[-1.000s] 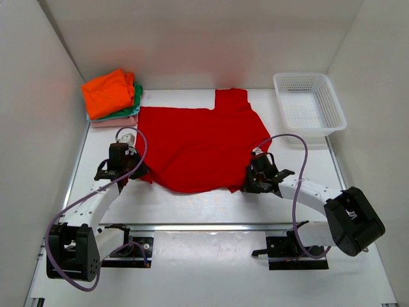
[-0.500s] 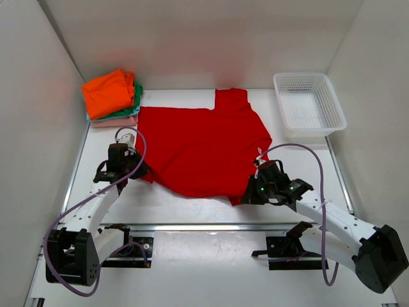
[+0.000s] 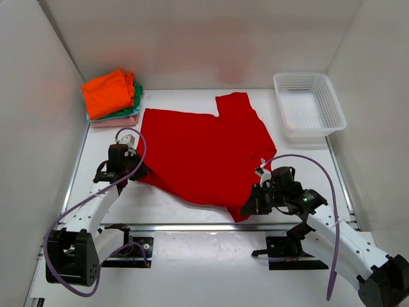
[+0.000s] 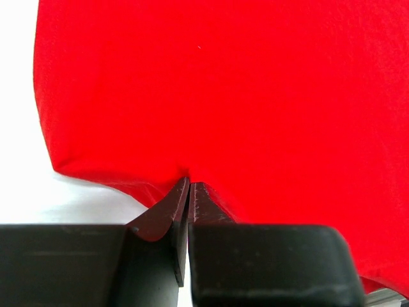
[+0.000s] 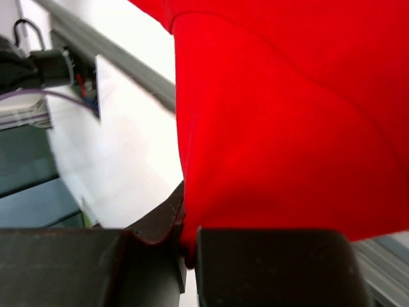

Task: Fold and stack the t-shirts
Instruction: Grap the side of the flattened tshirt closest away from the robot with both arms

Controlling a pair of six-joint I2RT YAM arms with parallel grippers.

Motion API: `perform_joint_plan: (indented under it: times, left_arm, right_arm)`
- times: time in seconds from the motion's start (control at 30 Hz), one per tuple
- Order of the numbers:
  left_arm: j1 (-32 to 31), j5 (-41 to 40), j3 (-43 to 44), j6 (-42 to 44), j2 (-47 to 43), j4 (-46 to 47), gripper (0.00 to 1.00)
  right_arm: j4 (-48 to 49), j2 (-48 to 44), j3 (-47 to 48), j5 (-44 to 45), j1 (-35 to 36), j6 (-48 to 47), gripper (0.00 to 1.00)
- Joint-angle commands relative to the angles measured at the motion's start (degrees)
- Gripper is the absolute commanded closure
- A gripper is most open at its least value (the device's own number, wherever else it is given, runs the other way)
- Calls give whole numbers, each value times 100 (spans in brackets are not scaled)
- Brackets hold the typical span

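red t-shirt [image 3: 204,153]: spread open mid-table | orange t-shirt [image 3: 107,93] on green t-shirt [image 3: 136,96] on pink t-shirt [image 3: 115,121]: folded stack, far-left corner

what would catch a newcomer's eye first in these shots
The bright red t-shirt spread out in the middle dominates. The left end effector pinches its near-left edge, and the right end effector pinches its near-right corner. Next come the orange shirt topping a folded stack at the far left, and the white mesh basket at the far right.

Right claw [image 3: 249,208] dragged red t-shirt [image 3: 204,152] corner nearer.
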Motion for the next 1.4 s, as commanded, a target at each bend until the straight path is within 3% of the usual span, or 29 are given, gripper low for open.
perform_joint_plan:
  times: [0.0,0.37,0.47,0.83,0.87,0.93,0.97,1.07,1.23,1.37]
  left_arm:
    - [8,-23,60,70,-209,-97,87]
    - [42,-14,60,96,-429,-281,88]
    - [7,-66,86,113,-464,-264,88]
    - [7,-66,-1,79,-490,-255,89]
    - [42,-66,33,122,-499,-238,88]
    - [7,-32,34,87,-508,-273,89]
    - [16,-14,25,113,-517,-281,88]
    - [42,-57,51,131,-561,-273,88]
    - [16,-58,-1,79,-587,-290,88]
    - [-2,-58,-1,43,-596,-264,88]
  right_arm:
    - [-332,-360,-178,-598,-75,62,100]
    - [-499,-704,-346,-511,-127,150,95]
    - [-508,-791,-390,-554,-198,141,100]
    - [-614,-1293,-311,-432,-215,71,100]
    - [-605,-1345,-328,-440,-276,36,99]
    - [-552,-1424,-345,-432,-347,10,82]
    - [-517,-1407,-311,-423,-391,-25,82]
    - [-631,-1390,-205,-213,-479,-166,96]
    - [-946,-1495,-3,297,-637,-324,100]
    - [-1482,-1565,111,789,-716,-684,87]
